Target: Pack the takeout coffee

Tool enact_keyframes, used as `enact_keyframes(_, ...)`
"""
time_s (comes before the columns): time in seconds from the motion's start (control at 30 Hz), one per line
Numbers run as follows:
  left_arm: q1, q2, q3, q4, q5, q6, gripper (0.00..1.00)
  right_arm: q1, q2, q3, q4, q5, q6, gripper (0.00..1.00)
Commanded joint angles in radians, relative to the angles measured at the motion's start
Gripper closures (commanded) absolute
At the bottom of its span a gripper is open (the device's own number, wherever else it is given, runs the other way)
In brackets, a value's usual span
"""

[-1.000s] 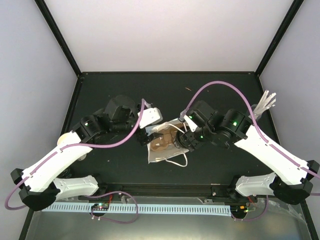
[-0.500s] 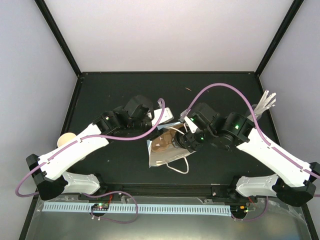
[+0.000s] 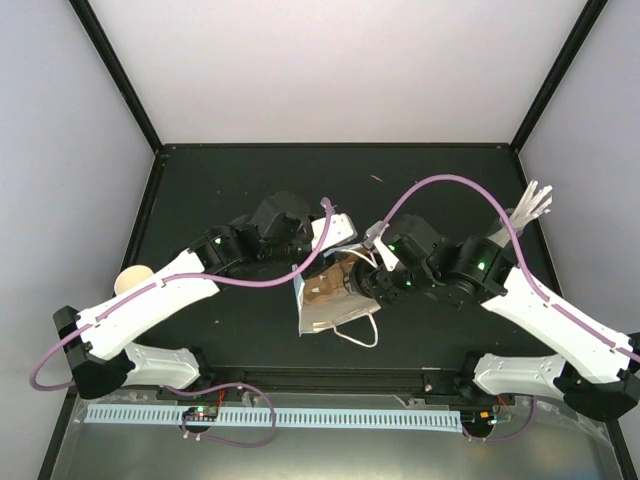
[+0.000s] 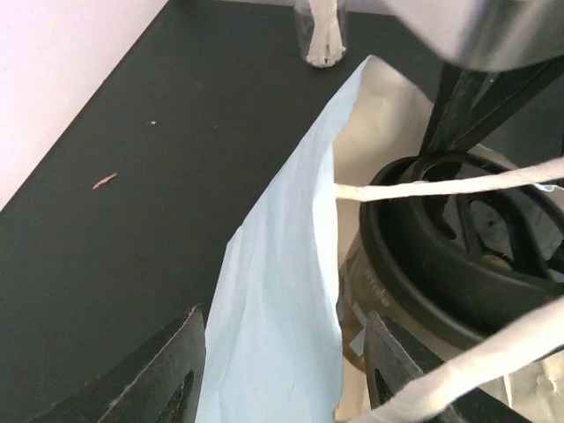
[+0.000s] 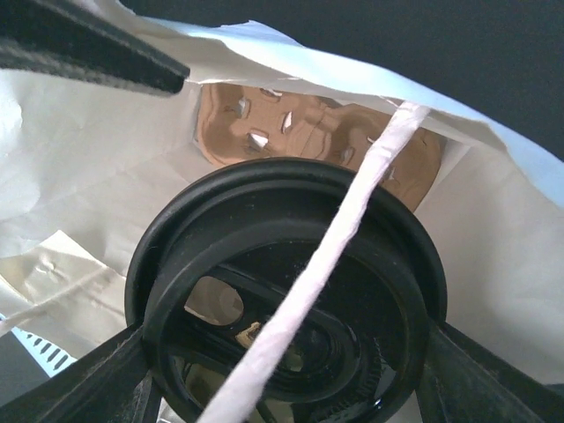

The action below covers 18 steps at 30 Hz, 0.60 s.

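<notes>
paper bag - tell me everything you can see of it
The paper bag is light blue outside, cream inside, creased, with white twisted-paper handles. It sits slumped on the dark table, mouth open. Inside are a brown pulp carrier and a black-lidded cup gripped by the right gripper. The left gripper's open fingers straddle one wall's edge.

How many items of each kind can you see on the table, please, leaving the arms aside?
light-blue paper bag: 1
brown pulp carrier, inside the bag: 1
black-lidded cup, at the bag's mouth: 1
glass of white sticks: 1
cream round object by the left arm, kind unclear: 1
Total: 5
</notes>
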Motion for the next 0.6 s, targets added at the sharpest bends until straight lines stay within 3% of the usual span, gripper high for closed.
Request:
enact_keyframes(0.0, -0.021, 0.010, -0.008, 0.067, 0.014, 0.007, 0.51, 0.007, -0.028, -0.020, 0.054, 0.029, 0.014, 0.48)
enact_keyframes(0.17, -0.035, 0.020, 0.018, 0.059, -0.027, 0.013, 0.79, 0.009, -0.053, -0.040, 0.075, 0.042, 0.013, 0.49)
enact_keyframes(0.33, -0.048, 0.008, 0.018, 0.069, -0.038, 0.015, 0.96, 0.023, -0.079, -0.062, 0.102, 0.066, 0.004, 0.51)
enact_keyframes(0.57, -0.051, -0.004, 0.013, 0.075, -0.042, -0.018, 0.99, 0.174, -0.129, -0.112, 0.197, 0.142, -0.020, 0.52)
